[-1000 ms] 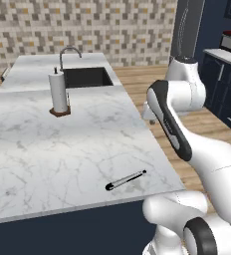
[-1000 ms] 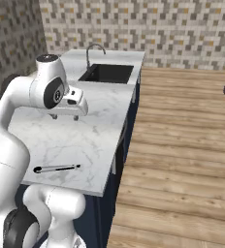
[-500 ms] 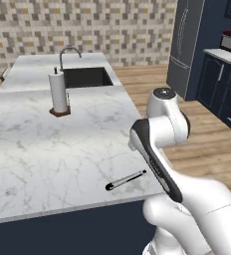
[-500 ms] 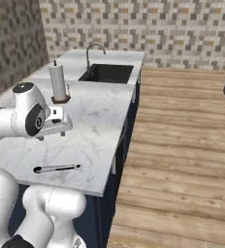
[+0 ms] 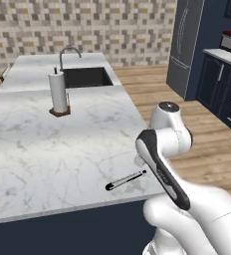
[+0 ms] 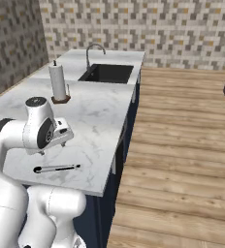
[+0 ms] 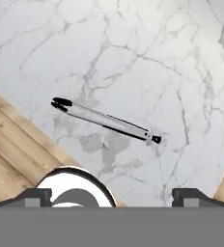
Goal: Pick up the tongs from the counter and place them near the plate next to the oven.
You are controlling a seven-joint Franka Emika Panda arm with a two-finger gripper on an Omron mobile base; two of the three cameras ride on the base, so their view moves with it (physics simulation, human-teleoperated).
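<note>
Tongs, one pair, flat on counter, one paper-towel roll, end effector spread, empty.

The white arm folds low over its base, elbow bent sharply, wrist turned downward. The gripper points straight down, its dark fingertips spread wide apart.

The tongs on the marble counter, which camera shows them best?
The hand view: the tongs lie full length across the marble counter, nothing covering them. The left base view shows the tongs small near the counter's front edge beside the arm; the right base view shows them small below the arm.
</note>
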